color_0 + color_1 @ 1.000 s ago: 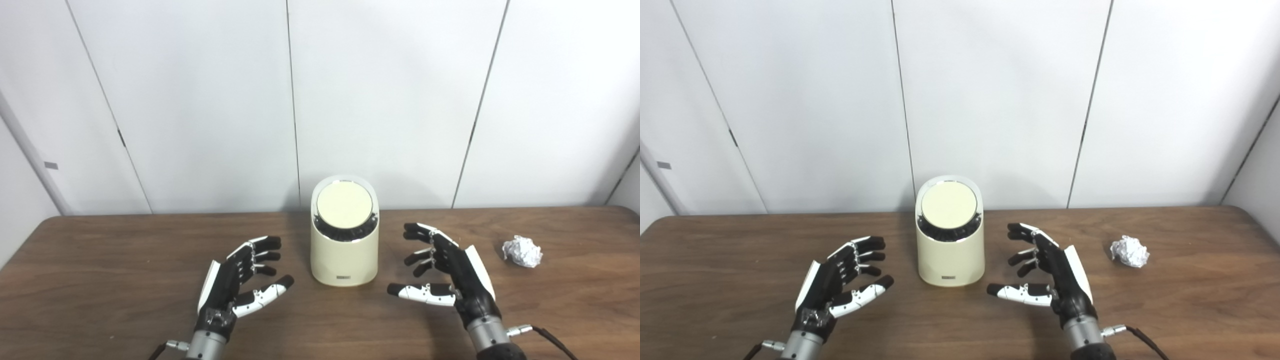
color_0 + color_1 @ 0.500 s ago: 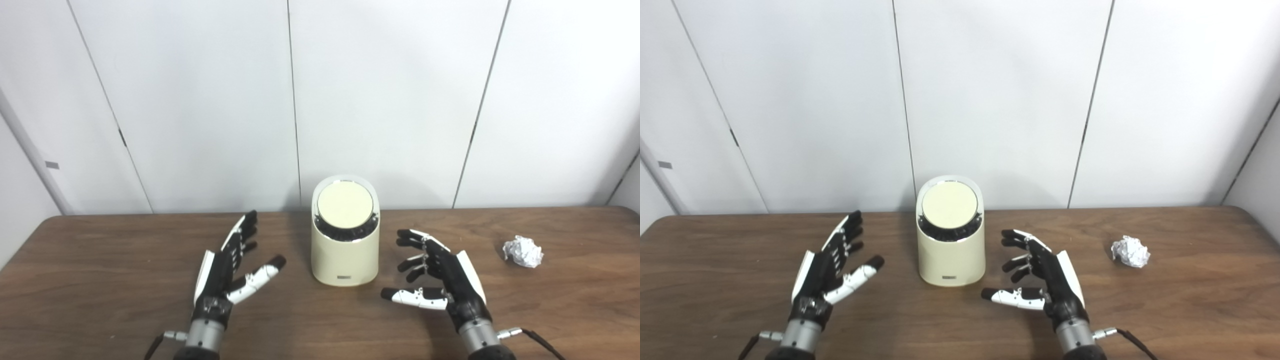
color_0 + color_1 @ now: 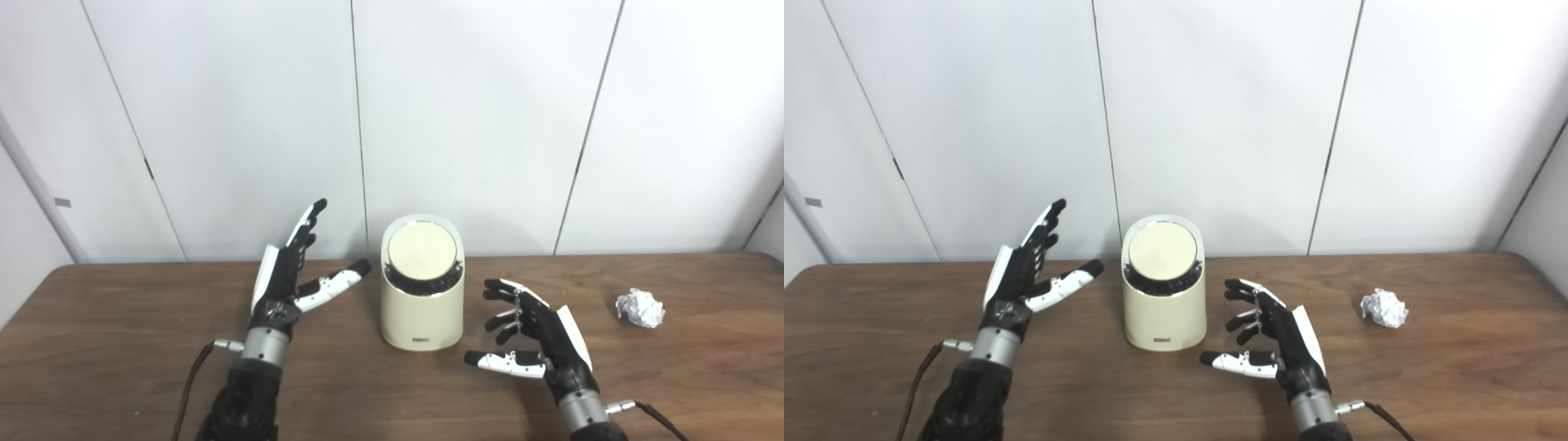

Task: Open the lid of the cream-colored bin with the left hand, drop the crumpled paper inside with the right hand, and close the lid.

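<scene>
Bin [image 3: 421, 306] lid [image 3: 422, 251] closed; left robot hand [image 3: 286, 283] raised beside it, fingers apart; right robot hand [image 3: 539, 343] half curled, empty.

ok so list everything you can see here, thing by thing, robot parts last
bin: one, cream-coloured, standing upright at the middle of the table, towards the back
lid: one, round, cream, shut on top of the bin
crumpled paper: one, white, lying on the table far right of the bin
table: one, dark brown wood
wall panels: white, behind the table
left hand: one, black and white, open, raised left of the bin, not touching it
right hand: one, black and white, half curled, low, right of the bin, holding nothing
</scene>
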